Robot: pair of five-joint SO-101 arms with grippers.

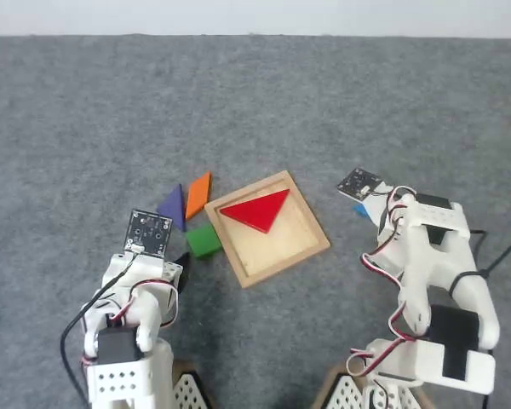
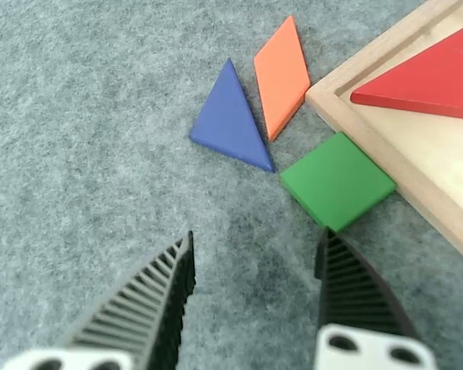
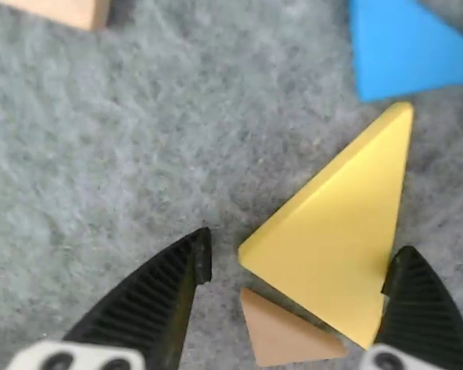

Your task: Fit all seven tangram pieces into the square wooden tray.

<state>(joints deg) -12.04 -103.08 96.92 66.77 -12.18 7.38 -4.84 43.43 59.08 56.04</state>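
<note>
- Square wooden tray (image 1: 277, 247): one, set cornerwise at the middle of the grey felt mat (image 1: 111, 111), between the two arms.
- Red triangle (image 1: 257, 209): one, large, lying inside the tray along its far side. It is the sole piece in the tray.
- Left wrist view, pieces outside the tray: one green square (image 2: 338, 179) just beside the tray's outer rim, contact not discernible. One indigo triangle (image 2: 231, 119) has a tip near the square's corner. One orange parallelogram (image 2: 282, 75) lies between that triangle and the tray.
- Right wrist view, pieces outside the tray: one yellow triangle (image 3: 347, 239), one small tan triangle (image 3: 282, 335) lying against the yellow one's edge, and one light blue triangle (image 3: 405, 46) just beyond the yellow one's tip.
- High view: the right arm's wrist stands over the yellow and tan pieces, with a corner of the light blue triangle showing beside it.
- Count: seven pieces, made up of five triangles, one square and one parallelogram. Six are on the mat.
- Left gripper (image 2: 257, 239): jaws spread, empty, over bare mat near the green square.
- Right gripper (image 3: 305, 247): jaws spread, straddling the yellow triangle; whether either finger touches it cannot be told.
</note>
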